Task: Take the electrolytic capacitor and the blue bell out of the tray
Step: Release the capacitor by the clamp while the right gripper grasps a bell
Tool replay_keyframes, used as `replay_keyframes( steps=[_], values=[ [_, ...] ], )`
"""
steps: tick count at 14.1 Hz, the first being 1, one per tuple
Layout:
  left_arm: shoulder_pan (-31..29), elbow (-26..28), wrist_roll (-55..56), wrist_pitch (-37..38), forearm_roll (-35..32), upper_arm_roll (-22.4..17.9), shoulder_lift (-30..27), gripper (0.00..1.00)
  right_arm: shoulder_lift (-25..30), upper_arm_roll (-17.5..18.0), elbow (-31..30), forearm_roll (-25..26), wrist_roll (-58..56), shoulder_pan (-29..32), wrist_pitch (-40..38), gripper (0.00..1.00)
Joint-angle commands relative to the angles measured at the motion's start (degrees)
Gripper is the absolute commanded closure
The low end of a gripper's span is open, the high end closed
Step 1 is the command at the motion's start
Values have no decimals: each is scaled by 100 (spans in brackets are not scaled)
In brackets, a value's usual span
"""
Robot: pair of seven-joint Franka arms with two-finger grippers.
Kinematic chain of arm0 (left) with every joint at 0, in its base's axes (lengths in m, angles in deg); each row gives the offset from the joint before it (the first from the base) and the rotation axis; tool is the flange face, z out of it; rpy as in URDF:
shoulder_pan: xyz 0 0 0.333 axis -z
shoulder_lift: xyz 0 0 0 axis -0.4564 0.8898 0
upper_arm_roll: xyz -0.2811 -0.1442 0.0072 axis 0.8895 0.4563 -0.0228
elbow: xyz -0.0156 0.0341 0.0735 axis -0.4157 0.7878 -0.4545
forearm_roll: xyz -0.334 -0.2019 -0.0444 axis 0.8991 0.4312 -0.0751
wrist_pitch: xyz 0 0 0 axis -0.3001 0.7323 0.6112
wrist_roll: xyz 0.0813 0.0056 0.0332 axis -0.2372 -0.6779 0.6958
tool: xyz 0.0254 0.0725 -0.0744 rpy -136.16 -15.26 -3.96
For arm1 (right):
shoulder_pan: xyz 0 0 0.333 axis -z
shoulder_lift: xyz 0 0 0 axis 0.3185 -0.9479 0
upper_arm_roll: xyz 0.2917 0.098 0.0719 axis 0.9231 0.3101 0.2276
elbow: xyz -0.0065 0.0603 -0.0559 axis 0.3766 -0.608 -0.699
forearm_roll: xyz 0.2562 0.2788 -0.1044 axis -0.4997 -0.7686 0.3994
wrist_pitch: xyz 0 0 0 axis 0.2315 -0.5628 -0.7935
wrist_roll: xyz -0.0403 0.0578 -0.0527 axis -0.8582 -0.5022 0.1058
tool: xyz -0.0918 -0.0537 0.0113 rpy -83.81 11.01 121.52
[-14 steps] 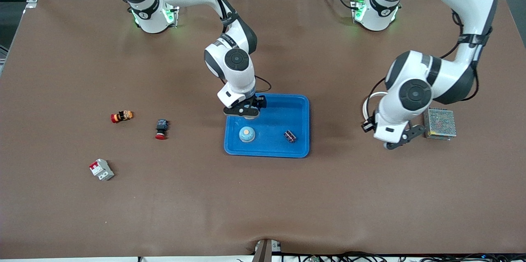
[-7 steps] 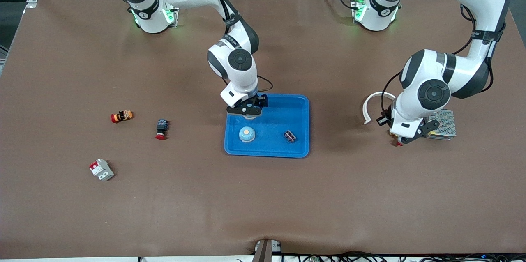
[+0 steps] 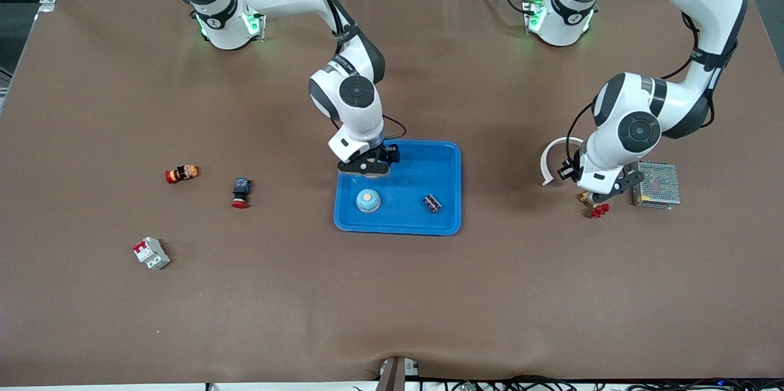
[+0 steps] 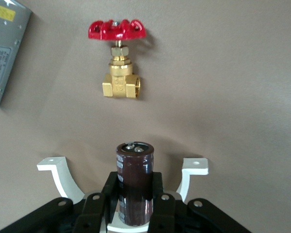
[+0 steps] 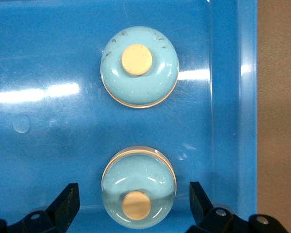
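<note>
My right gripper (image 3: 367, 169) is open low over the blue tray (image 3: 441, 158), its fingers on either side of a light-blue bell (image 5: 138, 187) and apart from it. A second light-blue bell (image 3: 368, 200) sits in the tray nearer the front camera and also shows in the right wrist view (image 5: 139, 65). A dark capacitor (image 3: 433, 203) lies in the tray toward the left arm's end. My left gripper (image 3: 603, 192) is shut on another dark brown capacitor (image 4: 135, 170), held upright over the table beside a brass valve (image 4: 117, 73) with a red handwheel.
A white curved bracket (image 3: 551, 158) and a metal power supply (image 3: 656, 184) lie on either side of the left gripper. The valve (image 3: 597, 207) lies just under it. Two red push-buttons (image 3: 181, 173) (image 3: 240, 192) and a white breaker (image 3: 151, 253) lie toward the right arm's end.
My left gripper has shifted with the capacitor toward the power supply and back a little, uncovering the valve. My right gripper has stayed over the bell in the tray.
</note>
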Motion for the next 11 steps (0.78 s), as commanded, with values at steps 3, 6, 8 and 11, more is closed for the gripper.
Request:
replay_keyframes(
  steps=[3, 6, 8, 11],
  values=[
    [-286, 543, -63, -692, -96, 58, -153, 100, -73, -34, -7, 92, 99, -21, 99, 0],
    [-295, 552, -63, -842, -87, 50, 67, 100, -99, -34, -15, 92, 99, -12, 142, 0],
    [-304, 561, -63, -851, -96, 50, 112, 100, -99, -34, -15, 92, 99, -12, 142, 0],
    [-313, 552, -71, -851, -384, 32, 252, 100, -125, -34, -7, 92, 99, -12, 169, 0]
  ],
)
